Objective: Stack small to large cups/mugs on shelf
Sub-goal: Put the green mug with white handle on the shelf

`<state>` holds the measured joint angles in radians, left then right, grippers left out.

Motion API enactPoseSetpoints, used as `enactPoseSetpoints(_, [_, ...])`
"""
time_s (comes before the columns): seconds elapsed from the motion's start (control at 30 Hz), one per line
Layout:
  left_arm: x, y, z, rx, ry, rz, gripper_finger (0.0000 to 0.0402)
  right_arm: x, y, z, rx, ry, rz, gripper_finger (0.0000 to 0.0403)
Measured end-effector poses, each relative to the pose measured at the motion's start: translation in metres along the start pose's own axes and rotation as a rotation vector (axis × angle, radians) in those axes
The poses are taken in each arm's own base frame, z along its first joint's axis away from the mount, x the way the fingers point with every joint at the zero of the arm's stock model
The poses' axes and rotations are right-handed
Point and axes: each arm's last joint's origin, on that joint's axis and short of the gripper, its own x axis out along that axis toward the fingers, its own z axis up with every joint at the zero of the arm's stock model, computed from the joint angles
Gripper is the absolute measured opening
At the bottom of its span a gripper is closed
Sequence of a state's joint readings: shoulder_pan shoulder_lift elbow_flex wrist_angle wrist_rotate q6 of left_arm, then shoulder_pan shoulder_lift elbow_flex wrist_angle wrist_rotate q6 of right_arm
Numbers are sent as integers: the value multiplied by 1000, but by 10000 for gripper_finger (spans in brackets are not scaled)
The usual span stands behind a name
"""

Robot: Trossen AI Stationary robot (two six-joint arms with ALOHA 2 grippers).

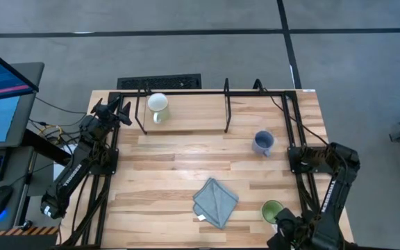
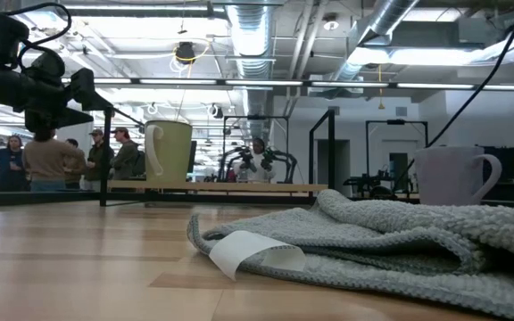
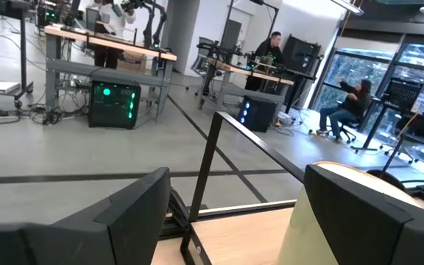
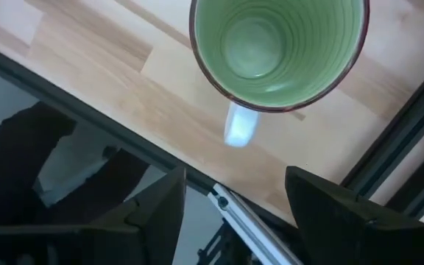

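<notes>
The white mug (image 1: 157, 104) stands upright on the light board of the low black-framed shelf (image 1: 186, 118) at the table's far side; it also shows in the low view (image 2: 169, 152). The blue-grey mug (image 1: 262, 142) stands on the table right of the shelf. The green-inside mug (image 1: 272, 210) stands upright near the front right, its handle (image 4: 240, 125) toward my right gripper (image 4: 234, 191). That gripper is open above and just nearer than the mug. My left gripper (image 1: 123, 111) is open and empty at the shelf's left end, left of the white mug.
A folded grey-blue cloth (image 1: 215, 201) with a white label lies front centre. The shelf's thin black posts (image 1: 227, 104) stand upright on the board, and one post (image 3: 205, 177) is just ahead of my left gripper. People show in the room beyond the table.
</notes>
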<state>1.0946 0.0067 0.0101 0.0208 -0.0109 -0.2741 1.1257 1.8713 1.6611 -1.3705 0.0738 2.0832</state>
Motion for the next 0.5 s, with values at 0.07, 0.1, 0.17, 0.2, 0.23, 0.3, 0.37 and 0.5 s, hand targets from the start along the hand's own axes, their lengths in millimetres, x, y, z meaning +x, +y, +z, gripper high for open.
enactPoseSetpoints(0.07, [0, 0, 0, -1, 0, 0, 304, 0, 0, 0, 20, -1, 2, 256])
enactPoseSetpoints(0.1, [0, 0, 0, -1, 0, 0, 304, 0, 0, 0, 23, -1, 2, 256])
enactPoseSetpoints(0.17, [0, 0, 0, -1, 0, 0, 304, 0, 0, 1, 42, -9, 1, 256])
enactPoseSetpoints(0.2, [0, 0, 0, 0, 0, 0, 304, 0, -1, 1, 49, -13, -4, 256])
enactPoseSetpoints(0.23, [0, 0, 0, 0, 0, 0, 304, 0, -1, 1, 58, -16, -8, 256])
enactPoseSetpoints(0.3, [0, 0, 0, -1, 0, 0, 304, 2, -1, -1, 58, -19, -14, 256])
enactPoseSetpoints(0.37, [0, 0, 0, -1, 0, 0, 304, 8, 0, -3, 54, -31, -34, 256])
enactPoseSetpoints(0.5, [0, 0, 0, -1, 0, 0, 304, 24, 8, -9, 34, -41, -58, 256])
